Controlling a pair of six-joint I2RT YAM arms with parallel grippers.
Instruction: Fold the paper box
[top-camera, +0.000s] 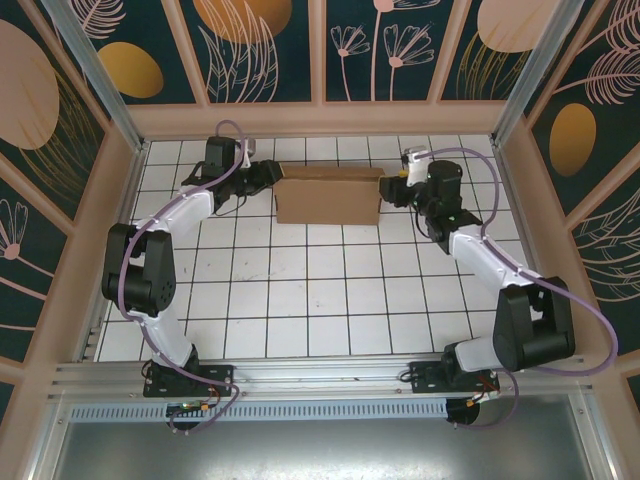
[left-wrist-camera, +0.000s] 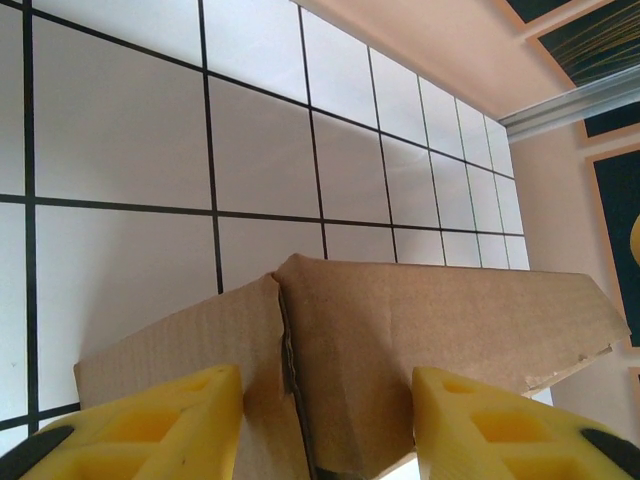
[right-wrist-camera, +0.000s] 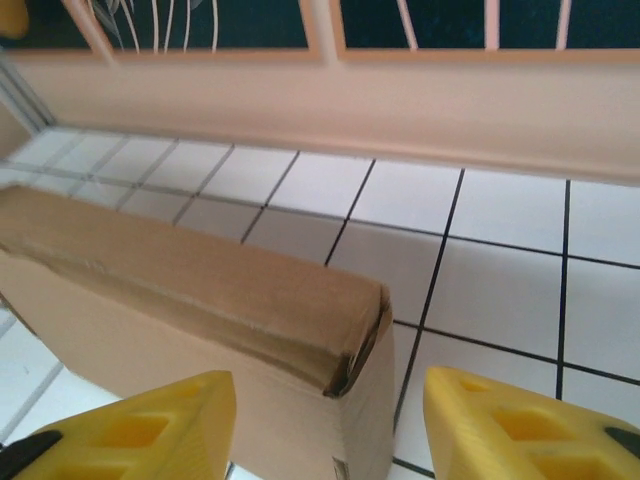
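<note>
left gripper (left-wrist-camera: 325, 385): jaws partway apart astride the left end of the paper box (top-camera: 330, 196), contact hard to make out, grip cannot be told | paper box: far middle of the tiled table (top-camera: 300, 300), between the grippers | right gripper (right-wrist-camera: 328, 385): about half open, holding nothing, the box's corner between its fingers, finger bases cut off

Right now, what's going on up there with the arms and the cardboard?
Both arms are reaching to the far side of the tiled table, one at each end of the paper box. The left gripper straddles the left end, where a flap seam runs; I can't tell if it is pinching. The right gripper is open around the right corner, whose seam gapes a little.
</note>
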